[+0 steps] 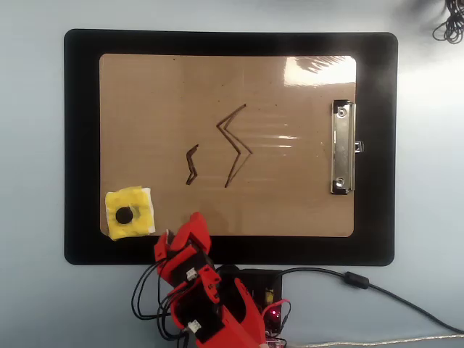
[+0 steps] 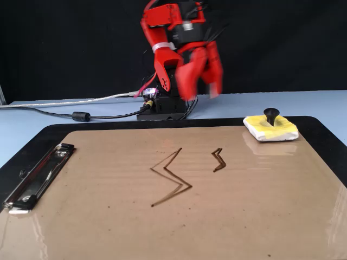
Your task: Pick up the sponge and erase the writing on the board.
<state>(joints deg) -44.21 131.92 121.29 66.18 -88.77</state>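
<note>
Sponge (image 1: 130, 213) lies on board (image 1: 290, 210) corner, just left of gripper (image 1: 190, 226) in overhead view; jaws apart, empty. No legible text.

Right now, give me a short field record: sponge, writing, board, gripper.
sponge: yellow sponge with black knob, on the board's lower-left corner in the overhead view
writing: two zigzag marks, small and taller, unerased
board: brown clipboard on a black mat, clip at right
gripper: red gripper, raised, open, empty, apart from the sponge
</note>
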